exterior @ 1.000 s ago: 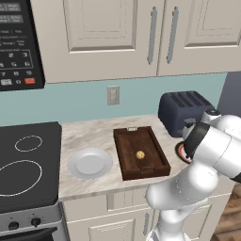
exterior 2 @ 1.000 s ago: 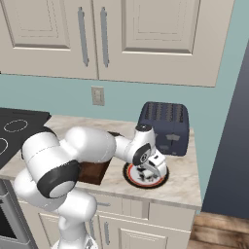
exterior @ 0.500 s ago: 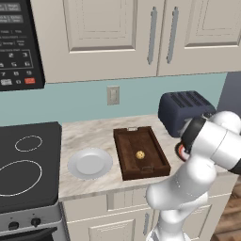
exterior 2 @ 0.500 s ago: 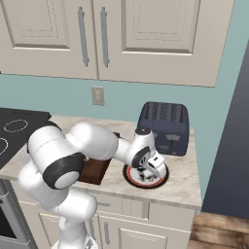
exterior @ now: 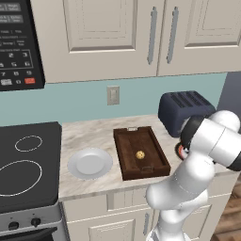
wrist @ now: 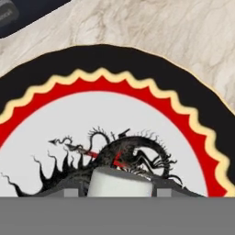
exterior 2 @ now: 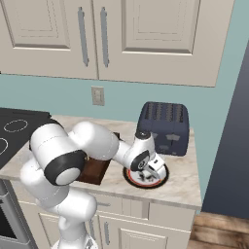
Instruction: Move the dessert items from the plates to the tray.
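The red-rimmed plate [wrist: 137, 87] with its dark-and-white dragon centre lies on the counter in front of the toaster, its rim [exterior 2: 164, 173] showing beside my hand. A small white stubby piece [wrist: 119, 182] rests on the plate's centre. My gripper [wrist: 119, 192] is lowered over it, and its fingers [wrist: 73, 192] sit open on both sides of the piece. In the right base view the gripper [exterior 2: 149, 170] is down on the plate. The golden-brown cookie ball [exterior: 140, 154] lies in the dark wooden tray [exterior: 127, 162]. The pale grey-white plate [exterior: 90, 163] is bare.
A dark blue toaster [exterior 2: 164, 126] stands just behind the red-rimmed plate. The black stovetop [exterior: 26, 164] is at the left end of the counter. The counter's front edge runs close below the plate, and cabinets hang overhead.
The arm's elbow has swung outward and the hand has sunk lower onto the red-rimmed plate. The cookie, tray and pale plate have stayed put.
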Tool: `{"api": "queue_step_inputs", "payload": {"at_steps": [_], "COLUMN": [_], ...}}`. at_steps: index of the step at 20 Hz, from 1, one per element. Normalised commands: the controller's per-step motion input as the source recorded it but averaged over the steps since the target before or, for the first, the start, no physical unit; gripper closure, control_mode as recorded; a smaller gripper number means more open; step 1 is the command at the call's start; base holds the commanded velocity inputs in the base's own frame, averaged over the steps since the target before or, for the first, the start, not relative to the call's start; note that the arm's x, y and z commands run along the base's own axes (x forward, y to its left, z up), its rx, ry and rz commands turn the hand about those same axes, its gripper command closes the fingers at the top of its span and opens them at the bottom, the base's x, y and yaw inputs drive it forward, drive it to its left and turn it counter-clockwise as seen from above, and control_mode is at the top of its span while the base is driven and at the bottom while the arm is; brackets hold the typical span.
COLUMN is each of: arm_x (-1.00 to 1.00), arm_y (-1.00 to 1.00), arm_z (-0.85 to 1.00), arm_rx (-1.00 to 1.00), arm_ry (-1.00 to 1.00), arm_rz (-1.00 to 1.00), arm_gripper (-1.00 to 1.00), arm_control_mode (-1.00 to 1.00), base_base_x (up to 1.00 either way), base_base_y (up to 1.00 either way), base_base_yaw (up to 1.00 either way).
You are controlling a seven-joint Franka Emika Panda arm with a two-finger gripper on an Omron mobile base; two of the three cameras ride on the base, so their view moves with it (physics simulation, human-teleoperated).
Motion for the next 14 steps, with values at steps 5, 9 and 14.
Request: {"api": "queue_step_inputs", "payload": {"at_steps": [5, 9, 14], "arm_x": [0.0, 0.0, 0.06], "arm_y": [0.0, 0.04, 0.29], "arm_z": [0.13, 0.8, 0.9], "arm_rx": [0.01, 0.05, 0.05], "arm_ry": [0.0, -0.07, -0.03], "arm_rz": [0.0, 0.0, 0.0], "arm_gripper": [1.0, 1.0, 1.0], "arm_control_mode": [-1.0, -1.0, -1.0], "base_base_x": [0.0, 0.0, 0.0], "base_base_y": [0.0, 0.0, 0.0], "base_base_yaw": [0.0, 0.0, 0.0]}}
